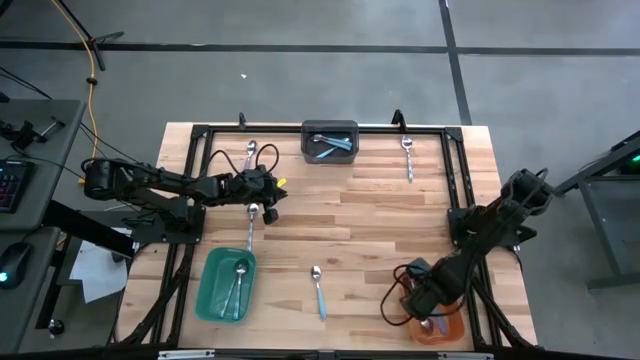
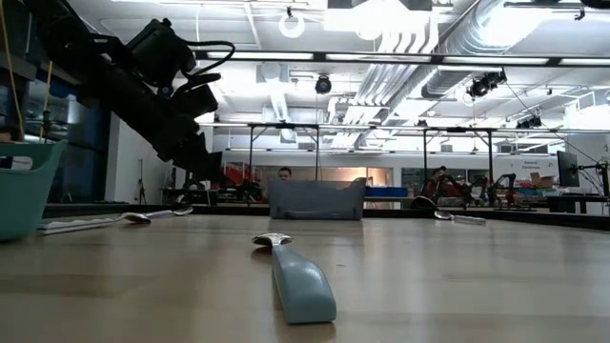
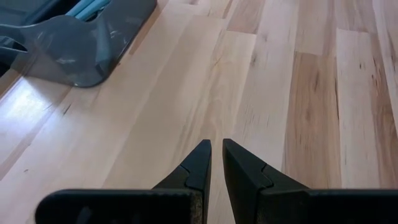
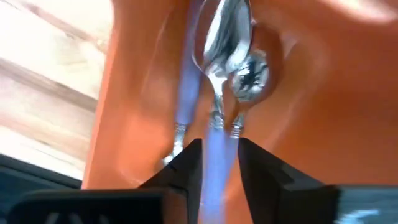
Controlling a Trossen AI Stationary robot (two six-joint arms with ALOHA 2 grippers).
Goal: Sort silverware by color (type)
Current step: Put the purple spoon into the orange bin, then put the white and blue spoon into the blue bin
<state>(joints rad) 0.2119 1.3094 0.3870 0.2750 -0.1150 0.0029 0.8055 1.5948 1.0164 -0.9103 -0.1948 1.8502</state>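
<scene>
Two arms, matte black, jointed tubular segments with boxy housings. Left arm (image 1: 150, 185): black cable looped above the wrist, yellow tag near the pincer. Right arm (image 1: 490, 225): dark cable looped beside the wrist. Fingers (image 3: 196, 165): black, wedge-shaped, tapering to points.

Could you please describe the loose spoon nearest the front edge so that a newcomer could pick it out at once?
Start at the teal bin near the table's front left corner and look toward the orange bin at the front right. Between them, alone on bare wood, lies the spoon, with its bowl pointing to the back and a light blue handle. The other loose spoons all lie farther back.
</scene>
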